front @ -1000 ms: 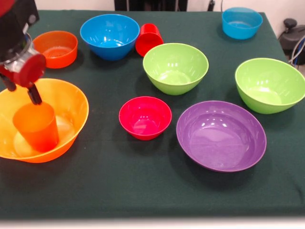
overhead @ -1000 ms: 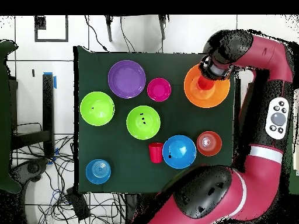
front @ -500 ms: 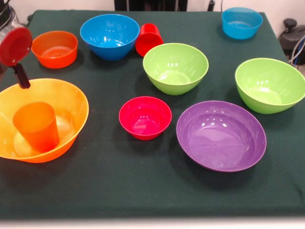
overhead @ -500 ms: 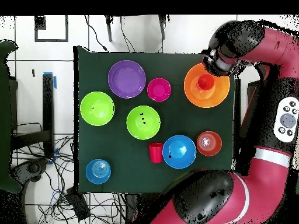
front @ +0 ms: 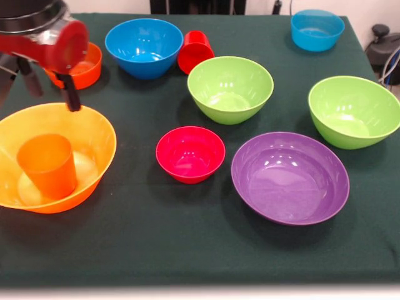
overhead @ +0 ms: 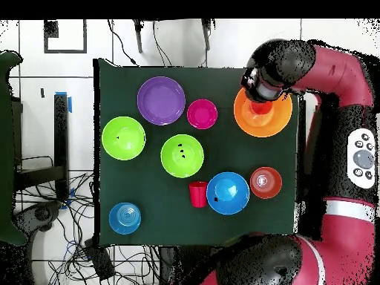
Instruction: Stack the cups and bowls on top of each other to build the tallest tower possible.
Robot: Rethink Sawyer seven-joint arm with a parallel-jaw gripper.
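The orange cup (front: 47, 165) stands upright inside the big orange bowl (front: 94, 134) at the left; both show in the overhead view, the cup (overhead: 260, 107) in the bowl (overhead: 264, 126). My gripper (front: 50, 87) hangs open and empty above that bowl's far rim, clear of the cup. The small crimson bowl (front: 190, 154) sits alone on the cloth to the right of the big bowl. The red cup (front: 195, 51) lies on its side beside a blue bowl (front: 144, 45).
A small orange bowl (front: 82, 67) sits just behind the gripper. Two lime green bowls (front: 230, 89) (front: 353, 110), a wide purple bowl (front: 289, 177) and a small blue bowl (front: 317, 29) fill the right half. The arm's wrist (overhead: 269, 70) covers the big bowl's edge.
The gripper has risen off the orange cup, swung out to the left edge, then come back right over the big bowl's far rim. The cup stays in the bowl.
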